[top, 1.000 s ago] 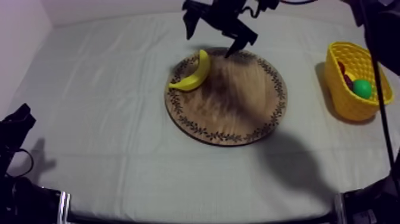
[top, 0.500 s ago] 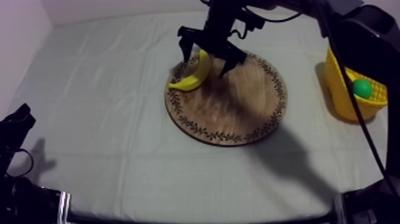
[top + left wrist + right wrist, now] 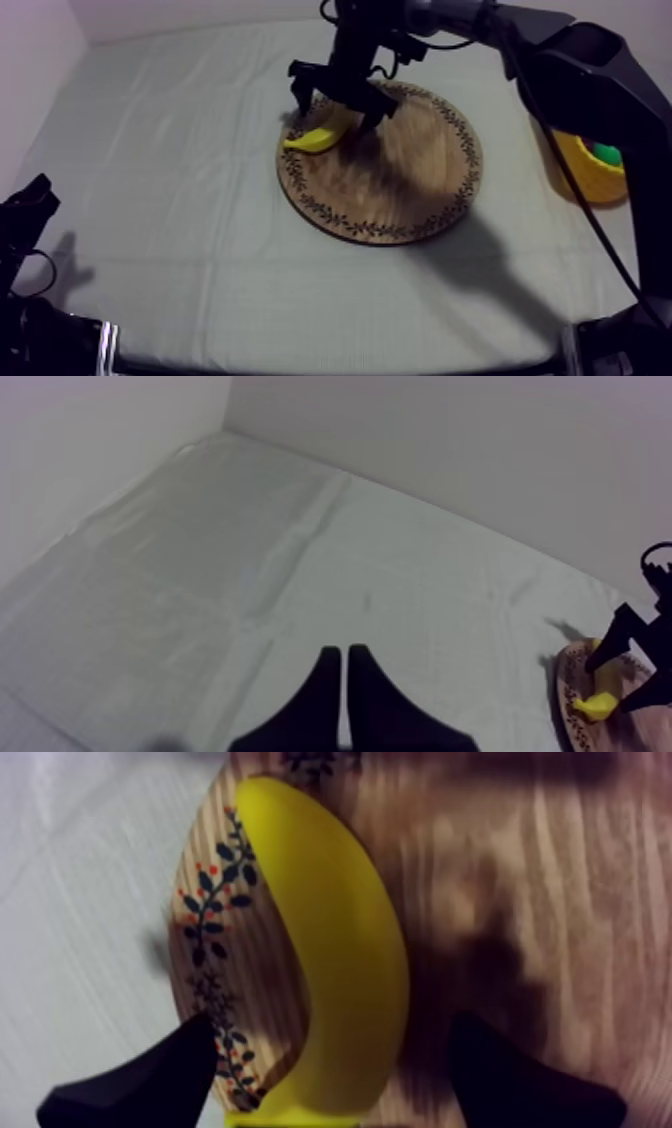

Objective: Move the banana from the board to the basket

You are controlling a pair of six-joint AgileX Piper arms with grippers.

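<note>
Near left corner of table point(image 3: 180, 200): left gripper point(image 3: 344, 651), fingers pressed together on nothing. Mid-table: board point(image 3: 400, 190), with banana point(image 3: 318, 135) lying on its far left rim. Over banana: right gripper point(image 3: 334, 110), spread wide, one finger at either side, not gripping. Right edge: basket point(image 3: 590, 175), partly hidden.

Cloth-covered table point(image 3: 180, 200), wooden board point(image 3: 400, 190), yellow basket point(image 3: 585, 178)
</note>
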